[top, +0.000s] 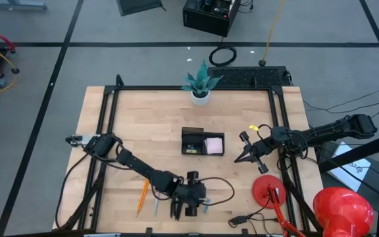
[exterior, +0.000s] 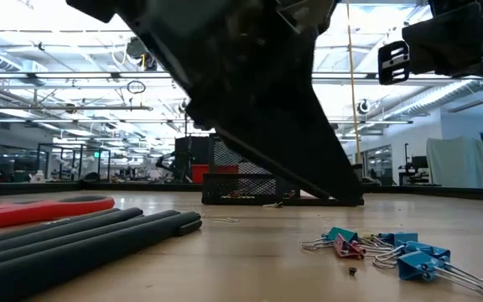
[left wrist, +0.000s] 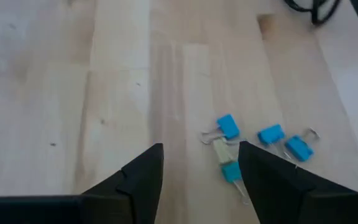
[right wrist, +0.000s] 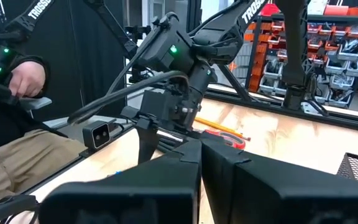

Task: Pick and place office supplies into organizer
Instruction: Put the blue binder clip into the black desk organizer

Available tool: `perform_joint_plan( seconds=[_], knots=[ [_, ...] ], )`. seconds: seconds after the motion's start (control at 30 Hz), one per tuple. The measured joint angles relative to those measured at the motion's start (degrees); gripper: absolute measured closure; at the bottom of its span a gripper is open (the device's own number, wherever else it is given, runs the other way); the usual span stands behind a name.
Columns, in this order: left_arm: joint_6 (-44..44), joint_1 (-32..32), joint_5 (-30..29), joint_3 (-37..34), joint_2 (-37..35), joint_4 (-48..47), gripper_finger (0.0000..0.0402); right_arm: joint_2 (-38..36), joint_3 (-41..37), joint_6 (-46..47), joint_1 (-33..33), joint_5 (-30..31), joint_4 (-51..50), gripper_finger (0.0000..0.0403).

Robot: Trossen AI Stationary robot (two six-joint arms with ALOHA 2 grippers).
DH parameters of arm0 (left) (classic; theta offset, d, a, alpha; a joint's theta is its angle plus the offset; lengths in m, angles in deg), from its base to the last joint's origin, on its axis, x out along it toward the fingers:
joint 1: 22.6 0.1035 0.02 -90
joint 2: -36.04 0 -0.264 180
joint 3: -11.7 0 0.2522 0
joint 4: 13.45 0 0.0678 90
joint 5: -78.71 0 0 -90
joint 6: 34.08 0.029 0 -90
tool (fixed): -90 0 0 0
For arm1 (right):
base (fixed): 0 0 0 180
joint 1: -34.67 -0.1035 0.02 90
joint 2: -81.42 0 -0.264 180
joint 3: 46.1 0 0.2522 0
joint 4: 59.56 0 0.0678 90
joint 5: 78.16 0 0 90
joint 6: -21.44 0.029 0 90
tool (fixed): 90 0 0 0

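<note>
My left gripper [left wrist: 201, 149] [top: 188, 199] hovers open over the table near its front edge, fingers slanting down. On the wood just beyond its fingertips lie several small blue clips [left wrist: 229, 127] [exterior: 409, 252]. Black pens [exterior: 82, 239] and red-handled scissors [exterior: 49, 210] lie nearby, and an orange pencil [top: 142, 196] lies to the left. The black organizer [top: 195, 141] stands mid-table with a pink sticky-note pad [top: 214, 145] in it. My right gripper [right wrist: 201, 149] [top: 247, 155] is shut and held level above the table, right of the organizer.
A white plant pot [top: 200, 97] stands at the table's far edge. A red round-based object [top: 268, 191] and cables [top: 222, 187] lie at the front right. A person [right wrist: 17, 93] sits beyond the table's front edge. Bare wood lies left of the organizer.
</note>
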Motion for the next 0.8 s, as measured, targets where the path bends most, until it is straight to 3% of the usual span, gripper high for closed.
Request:
perform_joint_plan(
  seconds=[0.2, 0.8],
  knots=[
    [0.2, -1.0, 1.7, 0.0, 0.1, -0.6, 0.0203, 0.0, 0.0, -0.1, 0.0, 0.0, 0.3, 0.0403],
    [-0.2, -1.5, -2.7, 0.1, 3.1, -1.3, 0.0204, 0.2, 0.0, 0.4, 0.0, 0.0, 0.4, 0.0403]
  ],
)
